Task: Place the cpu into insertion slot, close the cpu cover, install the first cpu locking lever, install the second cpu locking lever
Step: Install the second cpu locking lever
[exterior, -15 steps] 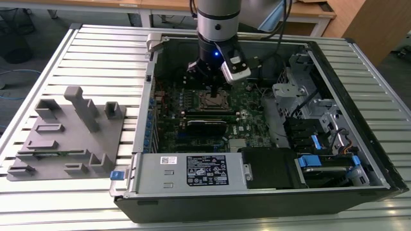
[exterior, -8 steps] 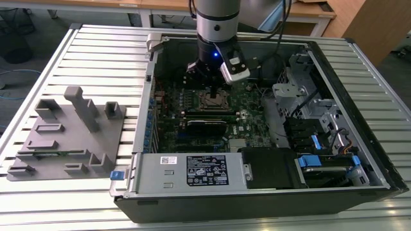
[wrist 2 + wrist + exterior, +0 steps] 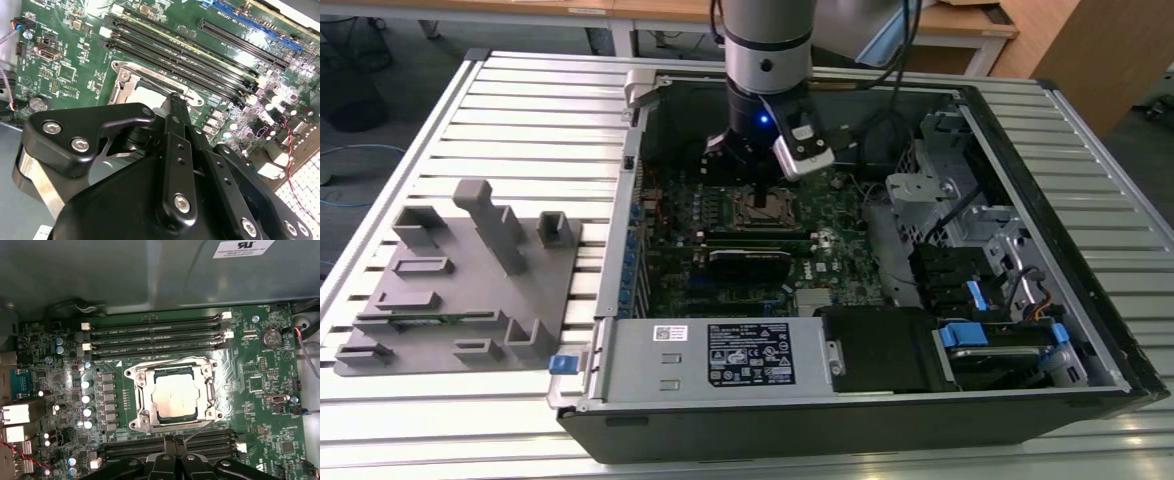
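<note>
Seated the cpu (image 3: 173, 397) in the insertion slot (image 3: 136, 392) under the cpu cover (image 3: 207, 390), just ahead of the gripper (image 3: 173, 441), fingers pressed together, empty. Judged light, stiff, fragile; best handled by edges.

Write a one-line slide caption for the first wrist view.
The cpu sits in the insertion slot, framed by the cpu cover, with the claw poised beside it.
</note>
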{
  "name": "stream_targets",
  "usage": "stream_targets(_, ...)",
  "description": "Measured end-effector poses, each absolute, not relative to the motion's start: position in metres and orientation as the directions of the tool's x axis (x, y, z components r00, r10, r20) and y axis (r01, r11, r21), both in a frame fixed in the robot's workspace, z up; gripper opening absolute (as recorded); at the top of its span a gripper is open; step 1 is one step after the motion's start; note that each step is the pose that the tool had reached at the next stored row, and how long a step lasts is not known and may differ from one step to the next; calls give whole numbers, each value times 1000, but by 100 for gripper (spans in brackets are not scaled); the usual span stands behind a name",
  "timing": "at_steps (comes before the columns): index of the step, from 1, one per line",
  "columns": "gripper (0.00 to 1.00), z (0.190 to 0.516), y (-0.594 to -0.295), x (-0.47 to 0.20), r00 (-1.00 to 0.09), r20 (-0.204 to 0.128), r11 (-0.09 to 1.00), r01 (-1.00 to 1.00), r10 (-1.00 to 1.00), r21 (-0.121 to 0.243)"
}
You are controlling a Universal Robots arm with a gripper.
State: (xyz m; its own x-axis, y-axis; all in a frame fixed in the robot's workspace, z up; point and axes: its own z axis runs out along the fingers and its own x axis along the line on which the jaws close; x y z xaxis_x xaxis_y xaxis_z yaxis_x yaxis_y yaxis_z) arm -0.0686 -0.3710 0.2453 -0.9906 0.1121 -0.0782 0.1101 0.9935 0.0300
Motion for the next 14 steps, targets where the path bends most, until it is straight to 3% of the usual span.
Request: stream_targets(14, 11, 241, -376, -73, -991, -78, 993, 110, 112, 30)
